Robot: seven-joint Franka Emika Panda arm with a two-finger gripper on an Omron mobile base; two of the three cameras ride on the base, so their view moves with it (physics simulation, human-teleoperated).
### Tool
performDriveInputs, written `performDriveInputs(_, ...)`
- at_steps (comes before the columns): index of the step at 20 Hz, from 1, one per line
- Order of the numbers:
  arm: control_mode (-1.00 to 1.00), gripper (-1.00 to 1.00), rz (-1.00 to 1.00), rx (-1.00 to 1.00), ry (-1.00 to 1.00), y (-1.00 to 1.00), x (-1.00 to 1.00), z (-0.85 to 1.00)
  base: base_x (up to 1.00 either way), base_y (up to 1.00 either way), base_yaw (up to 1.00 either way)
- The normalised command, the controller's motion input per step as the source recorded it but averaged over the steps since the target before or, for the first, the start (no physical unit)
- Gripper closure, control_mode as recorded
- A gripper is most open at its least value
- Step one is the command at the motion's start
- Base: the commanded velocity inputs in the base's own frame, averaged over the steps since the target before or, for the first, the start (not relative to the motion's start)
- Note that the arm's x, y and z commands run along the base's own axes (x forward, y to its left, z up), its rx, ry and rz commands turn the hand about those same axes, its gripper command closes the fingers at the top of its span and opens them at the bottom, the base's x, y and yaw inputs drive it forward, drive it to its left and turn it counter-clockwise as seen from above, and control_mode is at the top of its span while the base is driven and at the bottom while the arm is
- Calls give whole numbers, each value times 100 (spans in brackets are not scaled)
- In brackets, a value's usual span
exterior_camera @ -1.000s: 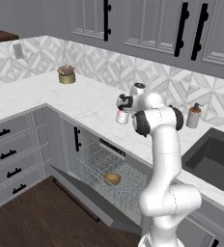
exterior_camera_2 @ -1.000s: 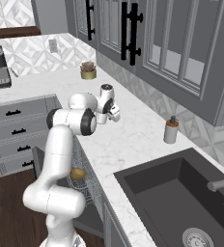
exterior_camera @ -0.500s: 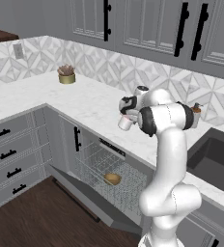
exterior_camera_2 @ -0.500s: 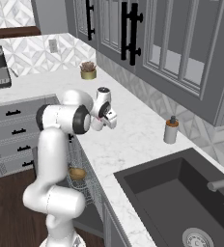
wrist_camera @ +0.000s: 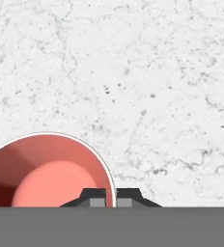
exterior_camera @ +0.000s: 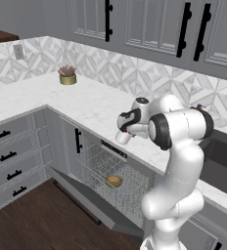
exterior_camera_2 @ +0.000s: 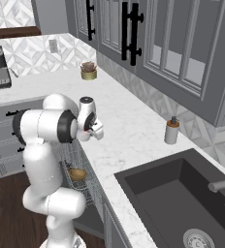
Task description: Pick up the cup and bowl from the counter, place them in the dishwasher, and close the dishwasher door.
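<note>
The jaws are pinched tight on the rim of the cup (wrist_camera: 51,171): in the hand view the two dark fingertips (wrist_camera: 95,198) sit on either side of its thin white wall, one inside the red hollow and one outside, with the veined white counter (wrist_camera: 147,82) spread beneath. From the left base view the gripper (exterior_camera: 125,132) carries the white cup (exterior_camera: 123,137) at the counter's front edge, directly above the open dishwasher (exterior_camera: 116,168), whose dishwasher door (exterior_camera: 93,202) hangs down toward the wood floor. That view also shows the tan bowl (exterior_camera: 114,180) lying in the wire rack, and a small gold plant pot (exterior_camera: 67,77) far back on the counter. The right base view instead reveals the grey soap dispenser (exterior_camera_2: 171,131) standing near the dark sink (exterior_camera_2: 177,198), well apart from the gripper (exterior_camera_2: 96,130), and the bowl (exterior_camera_2: 77,173) below the counter's edge.
</note>
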Motion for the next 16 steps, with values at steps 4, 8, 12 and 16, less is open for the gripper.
performDriveInputs(4, -100, 100, 0, -8, 2, 55, -100, 0, 0, 0, 0)
performDriveInputs(8, -100, 100, -6, -10, 13, 55, -95, -2, 0, 0, 0)
performDriveInputs(12, -100, 100, -8, -12, 19, 58, -58, -21, 0, 0, 0)
performDriveInputs(16, -100, 100, -13, -17, 18, 39, -2, -51, 0, 0, 0)
